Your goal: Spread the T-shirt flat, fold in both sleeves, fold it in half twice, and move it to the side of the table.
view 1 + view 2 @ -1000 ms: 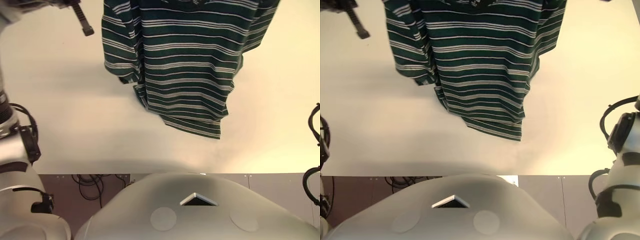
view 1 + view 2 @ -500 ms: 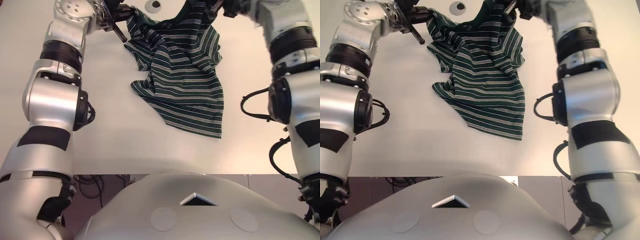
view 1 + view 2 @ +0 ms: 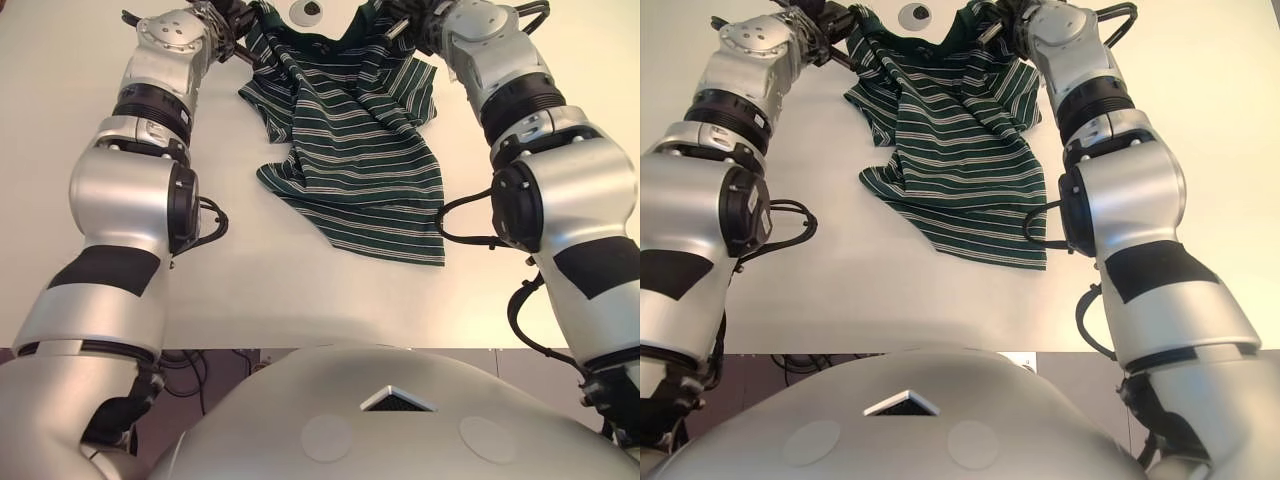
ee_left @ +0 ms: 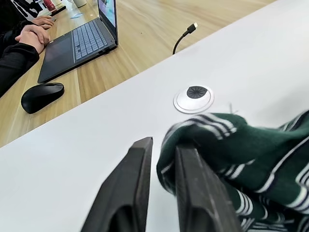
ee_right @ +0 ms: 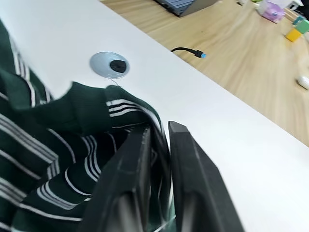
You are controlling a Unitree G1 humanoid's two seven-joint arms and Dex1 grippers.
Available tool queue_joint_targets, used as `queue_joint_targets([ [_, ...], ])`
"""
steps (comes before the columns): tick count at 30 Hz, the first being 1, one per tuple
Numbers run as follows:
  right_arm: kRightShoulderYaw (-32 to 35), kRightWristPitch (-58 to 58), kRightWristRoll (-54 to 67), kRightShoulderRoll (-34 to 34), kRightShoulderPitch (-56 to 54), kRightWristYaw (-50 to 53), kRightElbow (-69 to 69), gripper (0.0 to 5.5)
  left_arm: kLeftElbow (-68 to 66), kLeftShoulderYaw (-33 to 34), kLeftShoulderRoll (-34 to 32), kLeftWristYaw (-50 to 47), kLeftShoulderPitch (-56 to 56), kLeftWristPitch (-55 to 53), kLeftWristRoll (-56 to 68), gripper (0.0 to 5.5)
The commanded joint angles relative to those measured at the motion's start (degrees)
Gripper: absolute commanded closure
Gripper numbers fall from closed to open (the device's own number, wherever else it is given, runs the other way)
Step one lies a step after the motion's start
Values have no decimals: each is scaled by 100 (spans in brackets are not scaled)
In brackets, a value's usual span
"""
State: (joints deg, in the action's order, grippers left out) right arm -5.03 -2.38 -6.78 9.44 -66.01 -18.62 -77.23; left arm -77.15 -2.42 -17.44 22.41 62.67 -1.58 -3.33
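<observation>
At far edge of table (image 3: 300, 290), L gripper (image 4: 163, 145) & R gripper (image 5: 159, 133) are clamping the soft, light, bunched T-shirt (image 3: 360, 150) by upper corners, prob. best hold for spreading.

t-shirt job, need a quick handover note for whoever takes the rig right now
The left pincer is shut on the T-shirt at its far-left edge.
The right pincer is shut on its far-right edge.
The T-shirt sits mid-table, bunched and wrinkled, its far end gathered between the two pincers and its near hem lying on the table toward the robot.
Done: the far edge is gripped at two points. Nothing is flat or folded yet.
Left: spread it flat, fold in both sleeves, fold in half twice, move it to the side of the table.
</observation>
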Motion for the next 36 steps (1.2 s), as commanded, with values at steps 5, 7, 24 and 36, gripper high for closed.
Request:
queue_joint_targets([
  [5, 383, 49, 0, 125, -148, 89, -8, 472, 8, 497, -215, -5, 192, -97, 63, 462],
  [7, 504, 69, 64, 224, -131, 75, 15, 472, 41, 619, -303, 32, 219, -29, 129, 462],
  [24, 218, 793, -216, 993, 1367, -1596, 432, 472, 1901, 234, -996, 3388, -2186, -363, 357, 462],
  [36, 393, 249, 31, 420, 1362, -1418, 365, 472, 2086, 795, -237, 2410, -2198, -808, 1093, 462],
])
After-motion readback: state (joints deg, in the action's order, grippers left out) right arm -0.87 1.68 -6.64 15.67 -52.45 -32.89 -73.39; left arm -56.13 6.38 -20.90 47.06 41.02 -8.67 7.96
